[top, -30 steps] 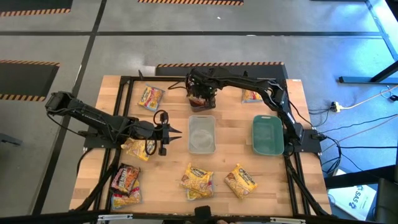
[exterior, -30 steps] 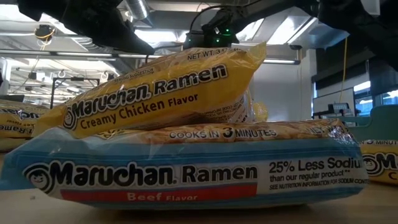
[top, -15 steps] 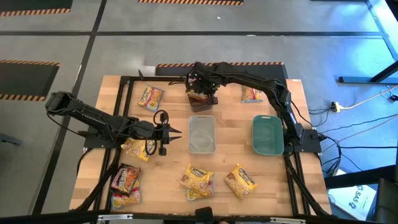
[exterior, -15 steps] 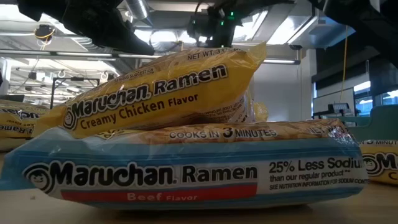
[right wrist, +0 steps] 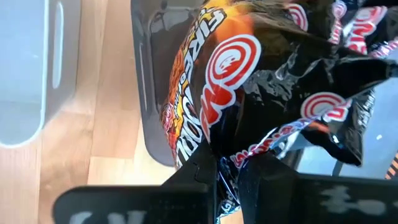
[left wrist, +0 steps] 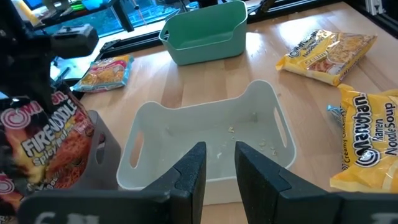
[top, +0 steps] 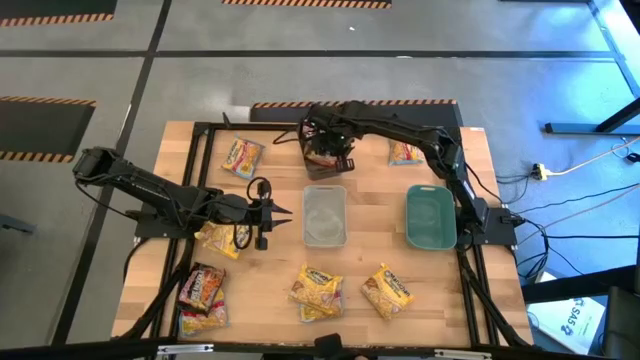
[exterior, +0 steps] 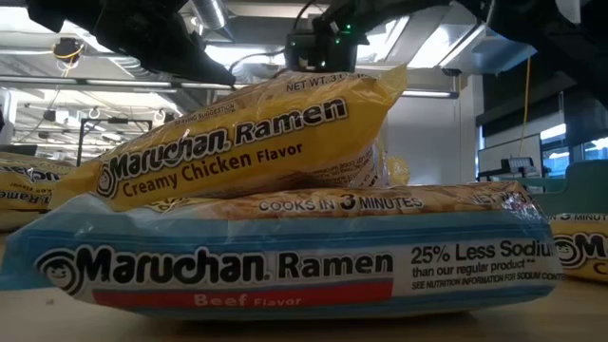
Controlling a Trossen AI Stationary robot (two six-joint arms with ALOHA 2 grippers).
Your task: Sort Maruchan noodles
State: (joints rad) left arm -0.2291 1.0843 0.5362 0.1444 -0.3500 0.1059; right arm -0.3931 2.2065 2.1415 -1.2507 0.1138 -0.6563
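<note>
Dark noodle packet point(right wrist: 249, 81) pinched by right fingers point(right wrist: 255, 180) over grey bin point(right wrist: 149, 93), left fingers point(left wrist: 193, 171) slightly apart.

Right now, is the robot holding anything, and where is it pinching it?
The right end effector pinches the dark Fire Noodle packet by its crinkled edge; the left end effector holds nothing.

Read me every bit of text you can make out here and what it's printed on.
"Maruchan Ramen Creamy Chicken Flavor": top yellow packet.
"Maruchan Ramen Beef Flavor", "25% Less Sodium", "Cooks in 3 minutes": blue packet beneath.
"Fire Noodle": dark packet pinched in the right gripper.
"Maruchan Ramen Noodle Soup": yellow packet.
Smaller print: unreadable.
</note>
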